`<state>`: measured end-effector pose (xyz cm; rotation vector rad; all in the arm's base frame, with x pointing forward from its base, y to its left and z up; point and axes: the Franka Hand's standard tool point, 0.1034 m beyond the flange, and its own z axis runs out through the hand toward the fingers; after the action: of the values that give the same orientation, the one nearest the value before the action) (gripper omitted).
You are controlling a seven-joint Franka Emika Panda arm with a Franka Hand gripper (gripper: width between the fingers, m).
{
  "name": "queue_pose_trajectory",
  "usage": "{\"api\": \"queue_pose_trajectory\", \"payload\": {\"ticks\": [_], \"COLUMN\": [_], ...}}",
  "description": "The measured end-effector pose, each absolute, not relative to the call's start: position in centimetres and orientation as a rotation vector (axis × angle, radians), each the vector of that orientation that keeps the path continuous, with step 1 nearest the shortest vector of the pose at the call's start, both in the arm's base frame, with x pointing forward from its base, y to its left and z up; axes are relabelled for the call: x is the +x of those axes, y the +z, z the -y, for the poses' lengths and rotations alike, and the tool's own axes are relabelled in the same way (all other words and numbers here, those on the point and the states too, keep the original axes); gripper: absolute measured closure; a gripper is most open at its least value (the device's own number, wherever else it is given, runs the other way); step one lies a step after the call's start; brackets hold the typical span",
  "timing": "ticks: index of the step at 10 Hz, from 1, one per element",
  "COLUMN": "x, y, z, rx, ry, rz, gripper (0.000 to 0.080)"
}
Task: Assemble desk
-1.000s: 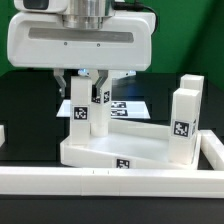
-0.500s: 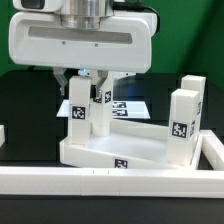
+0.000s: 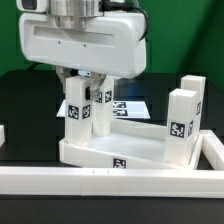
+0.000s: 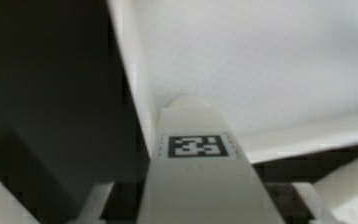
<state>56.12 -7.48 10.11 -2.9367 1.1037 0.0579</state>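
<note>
Your desk slab (image 3: 112, 150) is smooth white plastic, a rectangle with a raised rim, lying just behind the long white border rail (image 3: 110, 181). Four short square legs stand on it, each tagged in black and white. The gripper (image 3: 78, 92) is clenched around the leg (image 3: 77, 112) at the corner on the exterior view's left; the wrist view shows that leg (image 4: 197, 150) between the fingers.
</note>
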Motion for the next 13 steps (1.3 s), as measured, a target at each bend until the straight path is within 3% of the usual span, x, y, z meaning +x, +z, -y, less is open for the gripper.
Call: {"api": "queue_pose_trajectory", "payload": {"ticks": [8, 13], "x": [56.19, 56.13], "y": [10.15, 9.98], "z": [7.37, 7.57], "rx": [-2.718, -2.122], "ry": [0.057, 0.040], "rz": [-1.584, -2.180], "gripper": [0.0509, 0.0509]}}
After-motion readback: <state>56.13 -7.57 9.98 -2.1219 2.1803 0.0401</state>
